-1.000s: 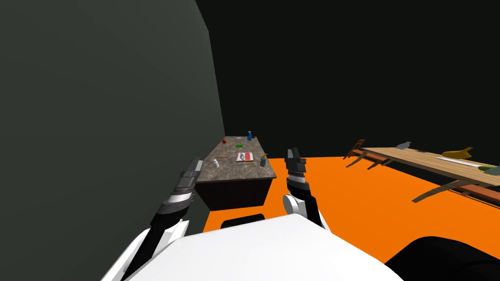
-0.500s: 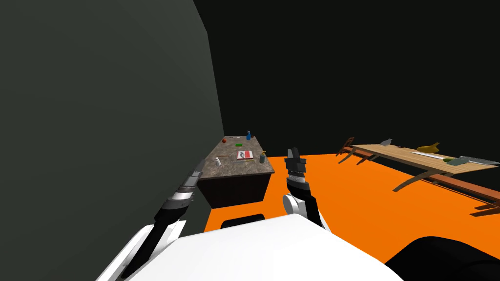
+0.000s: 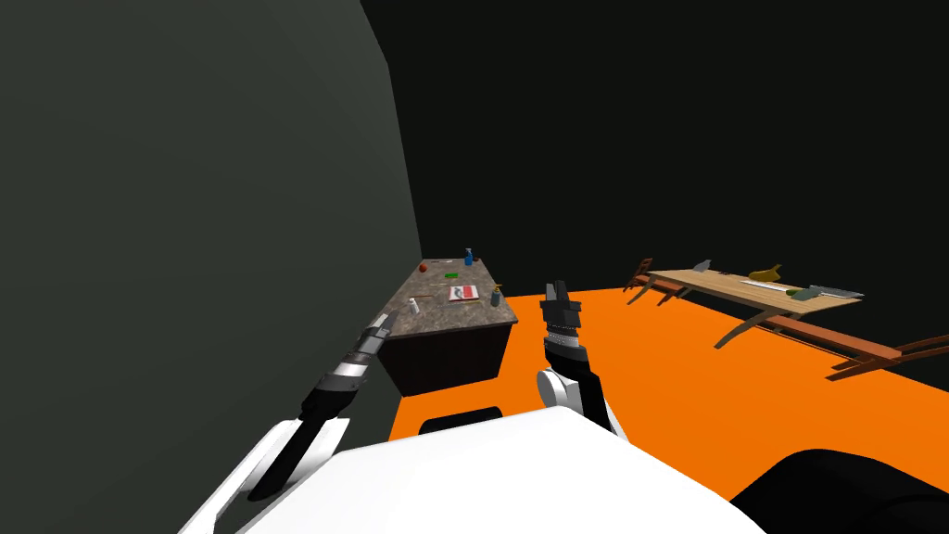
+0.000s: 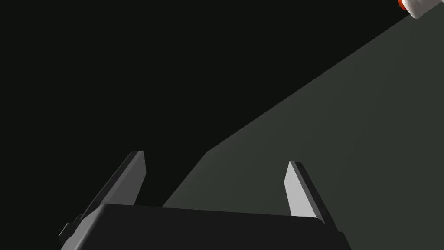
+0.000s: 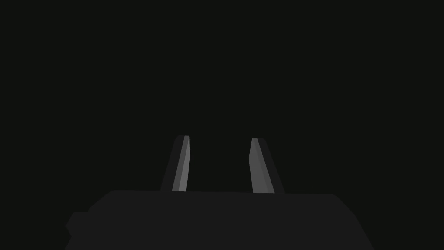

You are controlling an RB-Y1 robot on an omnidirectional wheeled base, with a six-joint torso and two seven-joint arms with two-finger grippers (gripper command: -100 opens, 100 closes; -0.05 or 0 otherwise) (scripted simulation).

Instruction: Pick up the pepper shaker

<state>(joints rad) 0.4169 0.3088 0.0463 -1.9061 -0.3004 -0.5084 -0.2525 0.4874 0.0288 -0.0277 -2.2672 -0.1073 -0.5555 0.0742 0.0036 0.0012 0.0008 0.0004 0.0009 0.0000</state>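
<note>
The small white shaker (image 3: 413, 304) sits on the near left part of the stone worktop (image 3: 454, 316), well ahead. The left claw (image 3: 385, 321) hangs at the worktop's near left corner, fingers spread wide, empty. The right claw (image 3: 559, 295) hovers beside its right edge, fingers parted narrowly, empty.

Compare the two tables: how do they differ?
The near table has a speckled grey top and solid dark base against the wall; the far table is pale wood on splayed legs, standing free. Both stand on the orange floor and hold small things.
</note>
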